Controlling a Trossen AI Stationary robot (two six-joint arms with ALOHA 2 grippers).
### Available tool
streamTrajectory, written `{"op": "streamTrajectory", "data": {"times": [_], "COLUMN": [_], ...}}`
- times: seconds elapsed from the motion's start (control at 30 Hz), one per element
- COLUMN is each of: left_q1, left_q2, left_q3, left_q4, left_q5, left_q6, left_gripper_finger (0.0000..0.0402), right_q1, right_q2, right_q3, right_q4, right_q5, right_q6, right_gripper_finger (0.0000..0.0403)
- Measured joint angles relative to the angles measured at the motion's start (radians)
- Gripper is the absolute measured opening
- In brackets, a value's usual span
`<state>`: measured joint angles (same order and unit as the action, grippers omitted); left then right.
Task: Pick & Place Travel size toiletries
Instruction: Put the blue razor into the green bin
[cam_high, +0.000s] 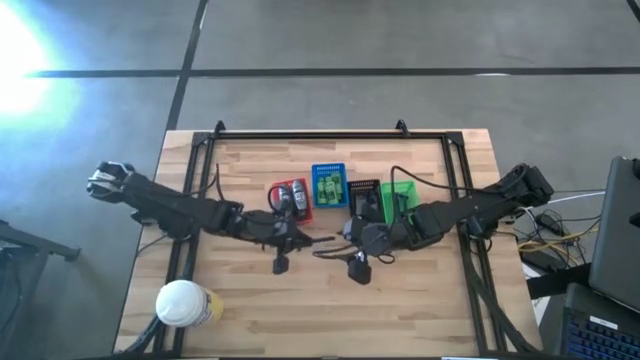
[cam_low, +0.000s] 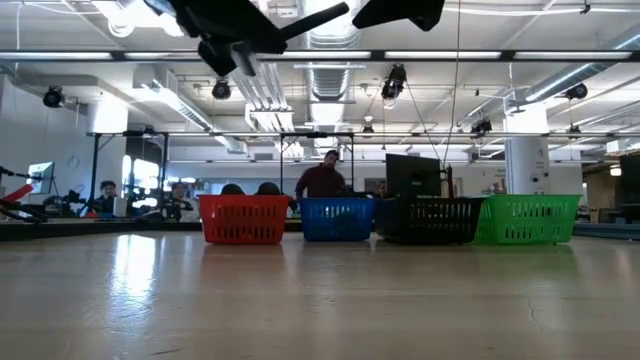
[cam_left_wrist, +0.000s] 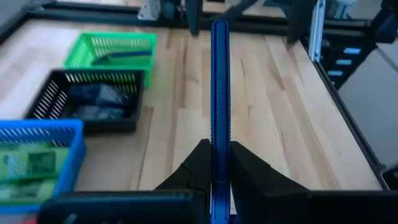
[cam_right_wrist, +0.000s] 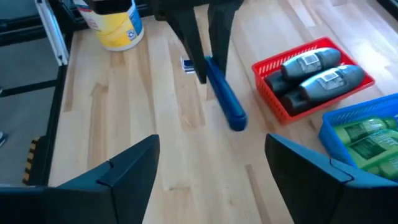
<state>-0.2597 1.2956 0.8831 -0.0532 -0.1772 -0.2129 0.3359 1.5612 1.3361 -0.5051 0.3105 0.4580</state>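
Left gripper (cam_left_wrist: 214, 163) raised over mid-table, at 6 o'clock from the red basket (cam_high: 282, 188); clenched on a thin blue stick (cam_left_wrist: 219, 93). Stick pokes forward from between the fingers (cam_left_wrist: 193, 165), toward the right arm. Seen also from the right wrist: stick (cam_right_wrist: 224, 102) pinched by the left arm's fingers, clear of the wood.

Right gripper (cam_right_wrist: 211, 165) released, fingers (cam_right_wrist: 127, 165) spread wide, empty; hangs over the table (cam_high: 420, 300) at 6 o'clock from the black basket (cam_high: 362, 198), facing the left gripper, close but apart.

Baskets in a row: red holds two grey bottles (cam_right_wrist: 320, 71); blue basket (cam_high: 328, 187) holds green packets (cam_right_wrist: 367, 140); black holds dark packets (cam_left_wrist: 93, 102); green basket (cam_left_wrist: 115, 50) holds a dark blue stick (cam_left_wrist: 127, 54).

Yellow jar with white lid (cam_high: 183, 303) at 7 o'clock on the table
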Motion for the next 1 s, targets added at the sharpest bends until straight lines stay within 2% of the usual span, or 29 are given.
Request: {"op": "streamTrajectory", "data": {"times": [0.17, 0.4, 1.0], "left_q1": [0.008, 0.008, 0.010], "left_q2": [0.041, 0.106, 0.115], "left_q3": [0.047, 0.115, 0.128], "left_q4": [0.000, -0.001, 0.000], "left_q5": [0.017, 0.027, 0.030], "left_q6": [0.026, 0.041, 0.060], "left_gripper_finger": [0.0036, 0.0036, 0.0036], "right_q1": [-0.003, -0.002, -0.003], "right_q2": [0.000, 0.000, 0.000], "right_q3": [0.000, -0.001, -0.001], "right_q4": [0.007, 0.001, -0.020], "right_q5": [0.008, 0.027, 0.002], "right_q6": [-0.007, -0.008, 0.003], "right_gripper_finger": [0.0285, 0.0254, 0.0139]}}
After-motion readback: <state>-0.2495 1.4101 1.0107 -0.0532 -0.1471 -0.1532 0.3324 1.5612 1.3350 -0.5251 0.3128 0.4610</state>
